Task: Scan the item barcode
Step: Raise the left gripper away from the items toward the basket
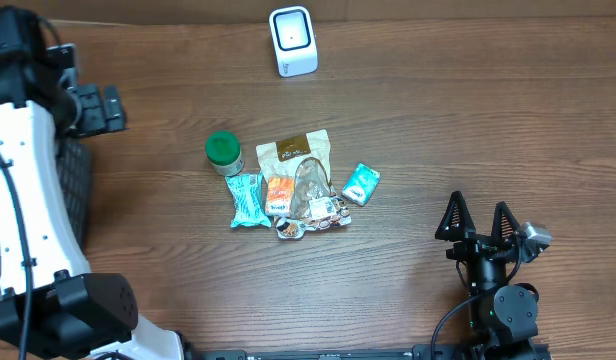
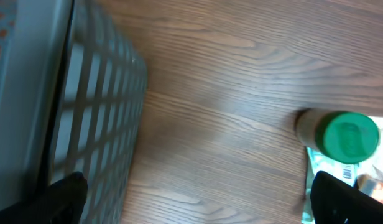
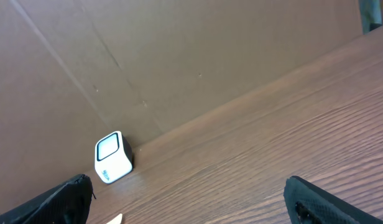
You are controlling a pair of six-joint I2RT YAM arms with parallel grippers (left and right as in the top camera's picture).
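Items [image 1: 293, 185] lay heaped mid-table, likely for reach, scanner [image 1: 292, 40] beyond; my left gripper [image 2: 201, 202] and right gripper [image 1: 478, 220] gaped wide, empty.

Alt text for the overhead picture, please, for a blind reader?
Snack packets and a green-lidded bottle lie clustered on a wooden table. A white scanner stands at its far edge; the right end effector is open, empty.

A green-lidded jar [image 1: 223, 150] sits beside clustered snack packets [image 1: 300, 185]; the white scanner [image 1: 293, 40] stands well apart.
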